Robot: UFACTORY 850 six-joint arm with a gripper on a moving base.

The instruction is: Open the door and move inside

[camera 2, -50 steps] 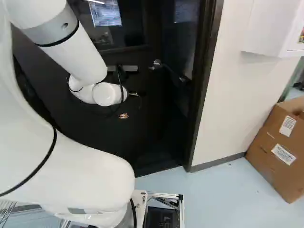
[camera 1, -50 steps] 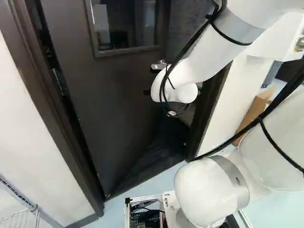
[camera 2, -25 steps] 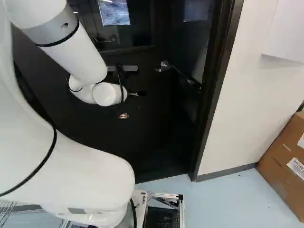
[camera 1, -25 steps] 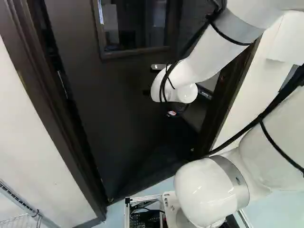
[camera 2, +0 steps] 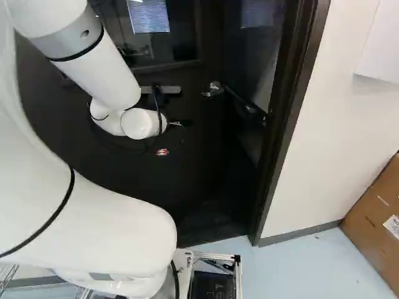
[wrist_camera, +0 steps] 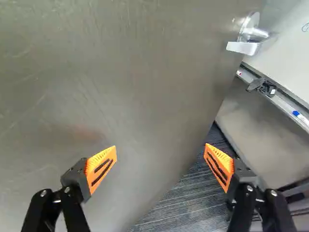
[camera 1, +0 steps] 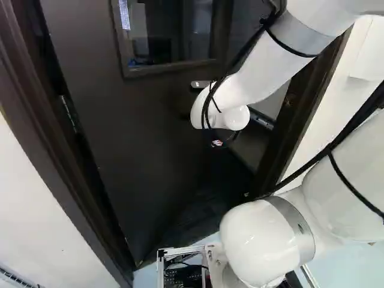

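Note:
The dark door (camera 1: 150, 114) stands ajar, swung away from the base, with a gap at its handle side. Its lever handle (camera 2: 213, 89) shows right of the wrist in the right base view. My gripper (camera 2: 162, 151) is mostly hidden behind the wrist there, with a small orange part visible. In the wrist view the gripper (wrist_camera: 161, 153) is open with nothing between its pads; the door face (wrist_camera: 120, 87) lies ahead and beside one finger. The handle (wrist_camera: 244, 47) is farther ahead, beyond the other finger. Whether the gripper touches the door cannot be told.
The dark door frame borders both sides, its handle-side post (camera 2: 283, 124) nearest the white wall (camera 2: 330, 156). A cardboard box (camera 2: 377, 218) stands at the right. Through the gap show striped carpet (wrist_camera: 193, 203) and a whiteboard tray (wrist_camera: 285, 104).
The base has moved: the handle-side frame post and box have shifted rightward in the base views, and the hinge-side frame looms larger. The arm keeps its pose over its lowest joint.

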